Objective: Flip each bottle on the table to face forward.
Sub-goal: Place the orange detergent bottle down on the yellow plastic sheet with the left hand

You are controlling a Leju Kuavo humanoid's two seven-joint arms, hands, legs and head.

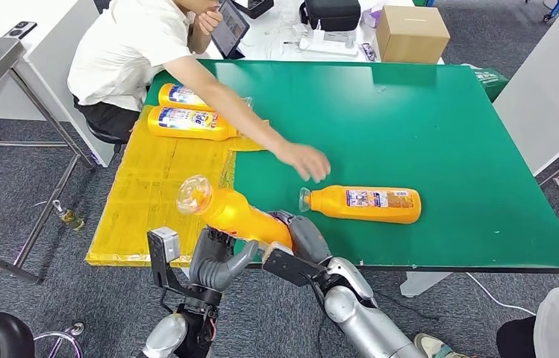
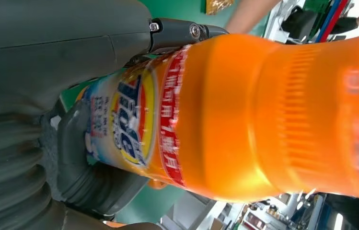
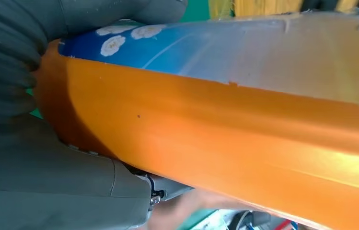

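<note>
Head view: left robot hand is open, right point(image 1: 302, 242) grips bottle point(image 1: 228, 211) above table edge point(image 1: 381, 265).

Bright, even indoor light — glare and blur on the bottle point(image 2: 263, 115).

The head camera is looking down from high up at the green table point(image 1: 425, 134). Both wrist cameras are looking very close at the same orange bottle point(image 2: 225, 115).
</note>
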